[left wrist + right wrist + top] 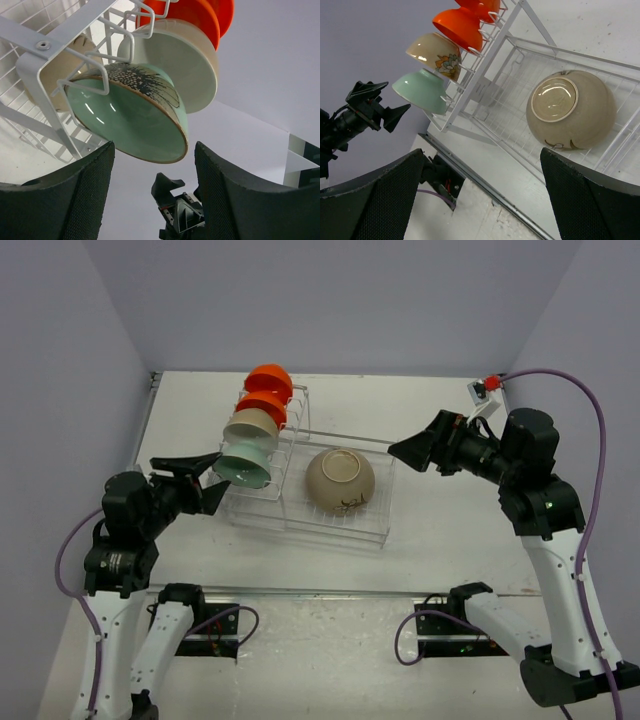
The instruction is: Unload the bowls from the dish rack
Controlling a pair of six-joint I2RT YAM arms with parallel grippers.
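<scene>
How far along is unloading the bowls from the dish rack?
Done: nothing; all five bowls sit in the dish rack. In hand: the left gripper, jaws open, faces the mint bowl; the right gripper is open, empty. Left: that one, beige bowl, two orange bowls, tan bowl.

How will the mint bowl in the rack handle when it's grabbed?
Probably rigid and breakable: the mint bowl looks like glazed ceramic. Its glossy surface could slip. Wires of the rack cross its rim, so it might snag.

Free air lies between the left gripper (207, 478) and the pale mint-green round bowl (245, 466) at its 3 o'clock. The bars of the white wire dish rack (330, 530) close the bowl's 3 o'clock side.
</scene>
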